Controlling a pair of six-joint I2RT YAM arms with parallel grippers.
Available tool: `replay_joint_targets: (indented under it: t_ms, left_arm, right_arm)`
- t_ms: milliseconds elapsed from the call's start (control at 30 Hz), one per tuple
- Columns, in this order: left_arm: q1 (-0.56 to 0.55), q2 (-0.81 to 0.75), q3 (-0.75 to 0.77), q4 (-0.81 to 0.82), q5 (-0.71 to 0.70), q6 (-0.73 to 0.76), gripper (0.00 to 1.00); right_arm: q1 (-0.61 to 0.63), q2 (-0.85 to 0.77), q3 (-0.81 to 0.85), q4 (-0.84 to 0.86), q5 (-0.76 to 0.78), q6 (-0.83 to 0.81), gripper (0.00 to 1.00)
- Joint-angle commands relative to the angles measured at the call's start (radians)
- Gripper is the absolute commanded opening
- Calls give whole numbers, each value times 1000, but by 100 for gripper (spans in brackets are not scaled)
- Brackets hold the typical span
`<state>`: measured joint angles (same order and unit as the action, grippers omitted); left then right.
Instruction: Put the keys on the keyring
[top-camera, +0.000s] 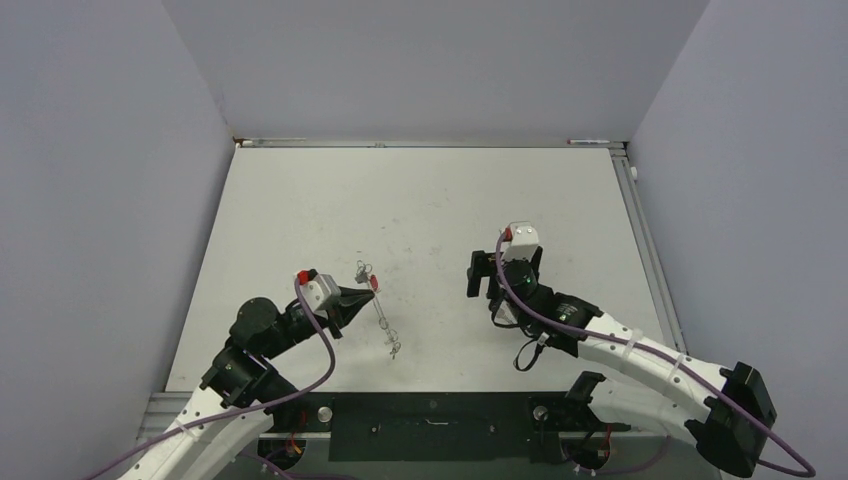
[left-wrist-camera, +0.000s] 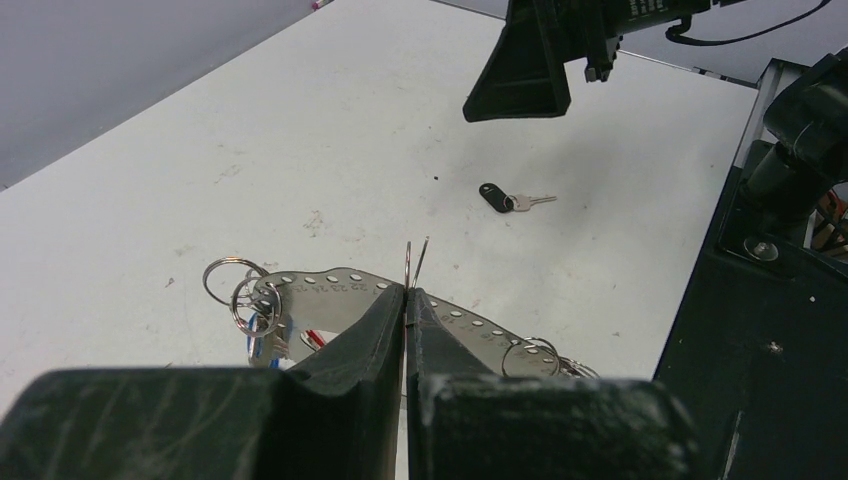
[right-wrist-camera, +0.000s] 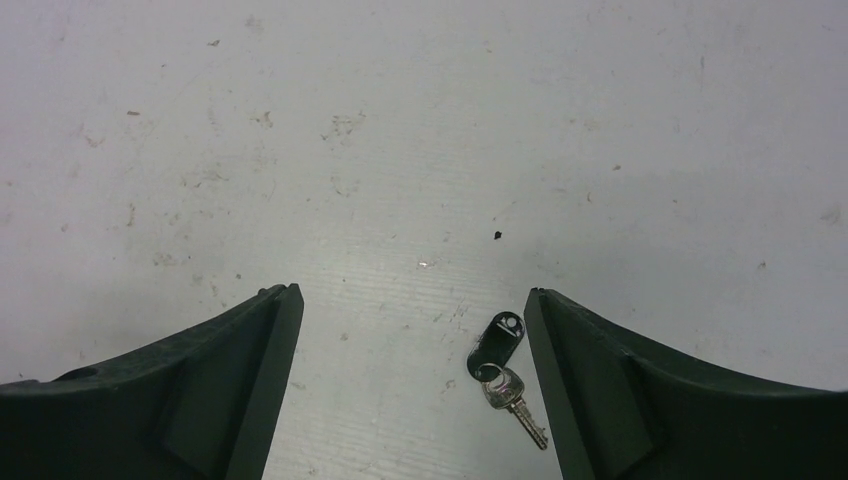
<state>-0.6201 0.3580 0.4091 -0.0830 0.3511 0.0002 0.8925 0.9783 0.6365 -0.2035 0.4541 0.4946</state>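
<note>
**Q:** Left side first. What is the hand doing?
**A:** My left gripper (left-wrist-camera: 405, 297) is clamped on the keyring (left-wrist-camera: 415, 262). The jaws are pressed together, and the thin wire stands up from between my fingertips.

**Q:** Any keys by that hand?
**A:** Just off to the left of my fingertips is a bunch of small split rings. The red key (left-wrist-camera: 315, 340) and a sliver of the blue key (left-wrist-camera: 262, 350) lie under them. They look hung on the loop, but I cannot confirm that they are threaded.

**Q:** And the third key?
**A:** The black key (right-wrist-camera: 497, 338) lies flat on the table (right-wrist-camera: 400, 120), well apart from my left hand. It sits below my right gripper (right-wrist-camera: 410, 295), nearer the right finger, with its blade pointing back toward my wrist.

**Q:** State of the right hand?
**A:** It is spread wide and holds nothing, hovering above the table.

**Q:** Which step is this?
**A:** I judge it to be the pick-up of the black key, with the left hand presenting the ring.

**Q:** What does the next move need?
**A:** I should shift so the plastic head is centred between my fingers. Then I descend until the tips nearly touch the table and close on the head. A flat key may skid, so I should close slowly.
</note>
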Motion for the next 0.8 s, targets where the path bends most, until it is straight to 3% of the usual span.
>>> replay_joint_targets:
  t_ms: [0, 167, 367, 500, 767]
  left_arm:
    - [3, -10, 19, 48, 5, -17, 0]
    - [0, -25, 4, 65, 13, -17, 0]
    - [-1, -51, -15, 68, -20, -6, 0]
    - [0, -47, -13, 68, -22, -6, 0]
    - [0, -58, -15, 58, -40, 22, 0]
  right_arm:
    - [-120, 5, -7, -27, -95, 134, 85]
    - [-230, 59, 9, -71, -183, 231, 85]
    - [-231, 110, 55, -161, -133, 379, 84]
    - [-231, 132, 74, -222, -61, 483, 77]
    - [-227, 216, 100, -260, -45, 536, 75]
